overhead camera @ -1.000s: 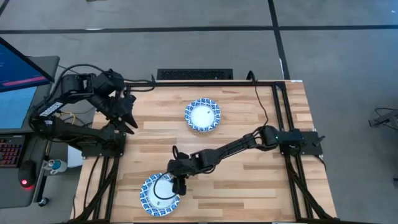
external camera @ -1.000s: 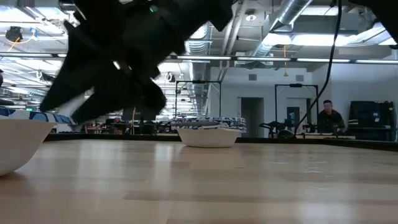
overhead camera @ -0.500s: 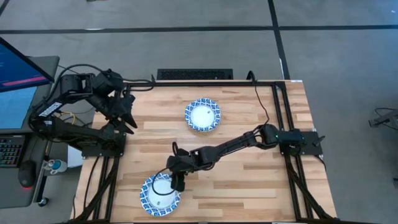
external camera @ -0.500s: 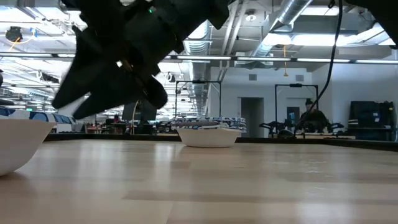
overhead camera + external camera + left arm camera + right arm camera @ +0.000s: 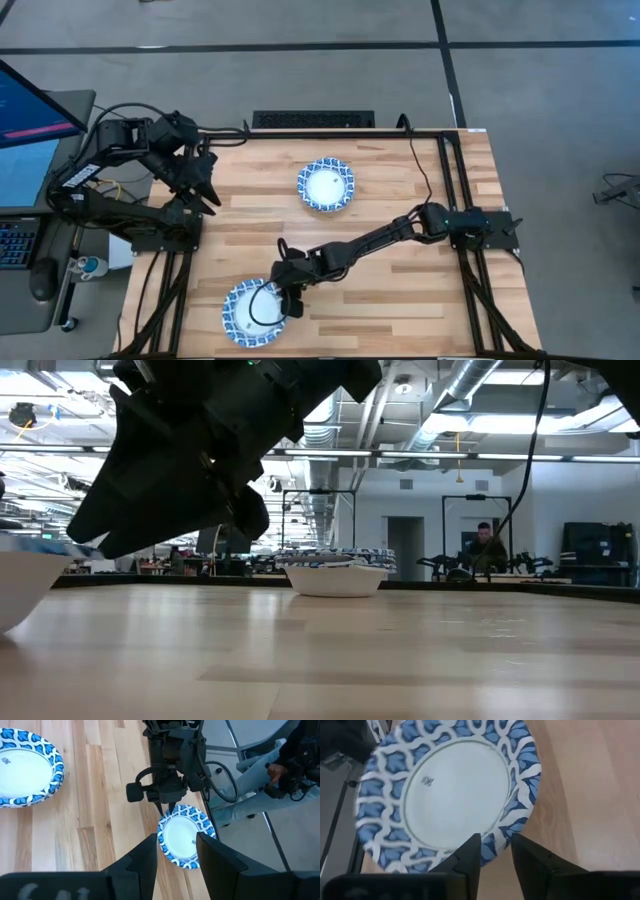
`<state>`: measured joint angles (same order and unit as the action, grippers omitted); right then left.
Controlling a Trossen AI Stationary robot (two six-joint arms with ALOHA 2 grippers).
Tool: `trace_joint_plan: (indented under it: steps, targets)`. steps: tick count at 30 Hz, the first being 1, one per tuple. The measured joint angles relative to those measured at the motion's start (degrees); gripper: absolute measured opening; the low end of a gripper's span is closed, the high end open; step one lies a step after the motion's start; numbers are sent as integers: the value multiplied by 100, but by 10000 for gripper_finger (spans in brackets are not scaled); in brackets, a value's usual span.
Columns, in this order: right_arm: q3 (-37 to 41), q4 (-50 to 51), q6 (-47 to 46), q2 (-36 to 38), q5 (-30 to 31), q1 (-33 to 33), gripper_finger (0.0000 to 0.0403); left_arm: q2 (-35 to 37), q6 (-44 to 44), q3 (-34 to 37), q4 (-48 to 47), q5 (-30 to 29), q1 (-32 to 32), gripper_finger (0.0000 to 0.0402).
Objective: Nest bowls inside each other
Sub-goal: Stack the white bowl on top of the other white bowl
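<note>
Two bowls with white centres and blue-and-white rims rest base-down on the wooden table. One bowl [image 5: 326,185] is at the far middle. The other bowl [image 5: 252,312] is near the front edge, left of centre. My right gripper [image 5: 281,300] reaches slanting down from the right onto this near bowl [image 5: 450,795]. Its fingers stand astride the bowl's right rim with a gap still between them. My left gripper [image 5: 205,190] hangs open above the table's far left corner, with nothing between its fingers [image 5: 176,845]. My right gripper has one finger [image 5: 472,852] inside the near bowl and the other finger [image 5: 527,852] outside it, across the right rim [image 5: 496,839]. It comes slanting down from the table's right. The bowl sits on the table. I cannot tell whether the fingers touch the rim.
Bare wood lies between the two bowls and to the right of them. A black frame [image 5: 452,200] edges the table's right side. A monitor [image 5: 30,110] stands off the left edge. A person [image 5: 485,545] shows far back in the room.
The near bowl has slid a little toward the table's left edge, staying flat on the wood, with my right gripper at its rim. A person in the room behind has walked leftward.
</note>
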<state>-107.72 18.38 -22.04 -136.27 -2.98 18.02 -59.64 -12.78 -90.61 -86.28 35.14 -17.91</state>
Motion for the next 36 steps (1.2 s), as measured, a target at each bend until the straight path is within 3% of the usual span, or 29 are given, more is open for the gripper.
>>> trace_joint_plan:
  steps: [8,17,23,29,36]
  targets:
    - [0,27,-2,0,-8,-127,135,0,150,0,4,-2,0,126]
    - [0,-1,-3,-42,-304,-178,185,0,205,0,4,-2,0,126]
    - [-11,-549,-549,-269,-319,-132,211,2,201,0,4,-2,0,126]
    - [-10,-556,-970,-334,-361,-131,213,1,201,0,4,-2,0,126]
    - [-387,-546,-652,-223,-322,-222,204,0,192,0,2,-2,-2,126]
